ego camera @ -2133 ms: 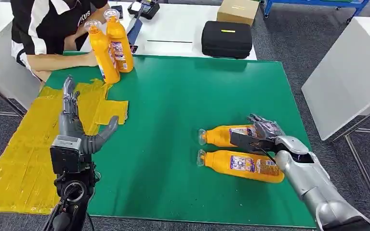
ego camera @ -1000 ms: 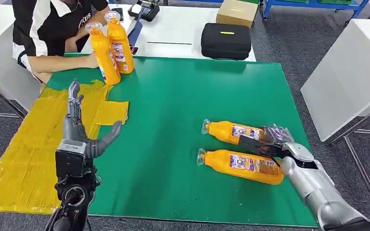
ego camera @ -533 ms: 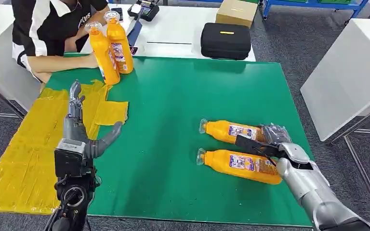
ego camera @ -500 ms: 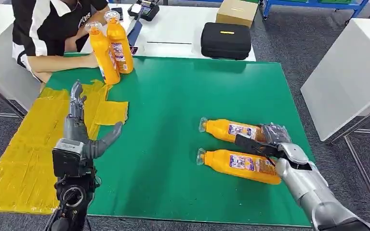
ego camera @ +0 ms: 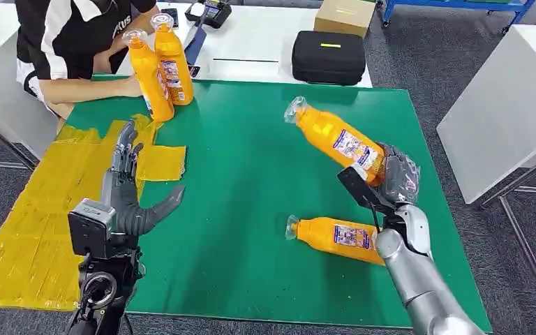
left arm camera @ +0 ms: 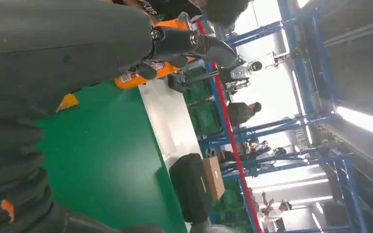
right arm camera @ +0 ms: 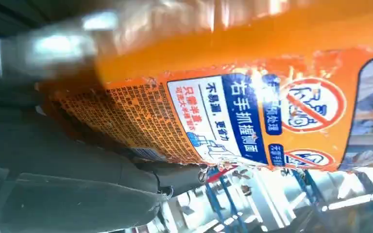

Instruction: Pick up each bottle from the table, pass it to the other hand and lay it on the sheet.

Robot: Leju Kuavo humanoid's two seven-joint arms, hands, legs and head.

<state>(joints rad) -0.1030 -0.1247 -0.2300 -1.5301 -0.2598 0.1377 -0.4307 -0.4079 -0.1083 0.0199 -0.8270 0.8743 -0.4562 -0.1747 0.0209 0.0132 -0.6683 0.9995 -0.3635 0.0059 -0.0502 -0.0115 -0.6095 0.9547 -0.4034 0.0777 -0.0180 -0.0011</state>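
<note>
- The right hand (ego camera: 391,183) is holding an orange bottle (ego camera: 335,139) up in the air, above the green table (ego camera: 251,174).
- The hand is wrapping around the fat bottom end of the bottle. The bottle is tilting, with its clear cap pointing up and away toward the far side of the table.
- In the right wrist view, the bottle's label (right arm camera: 252,116) is sitting right against the hand, very close to the camera.
- A second orange bottle (ego camera: 335,237) is lying flat on the green table, just below the right hand. Its cap is pointing toward the middle of the table.
- The left hand (ego camera: 129,188) is holding nothing. Its fingers are stretching out straight and its thumb is sticking out to the side.
- The left hand is hovering at the edge of the yellow sheet (ego camera: 35,209), which is covering the left side of the table.
- Two more orange bottles (ego camera: 159,66) are standing upright together at the far left corner of the table.
- A person (ego camera: 70,42) is sitting behind them, with an arm resting next to the two bottles.
- A black case (ego camera: 328,56) and a cardboard box (ego camera: 345,14) are sitting on a white table beyond the green one.
</note>
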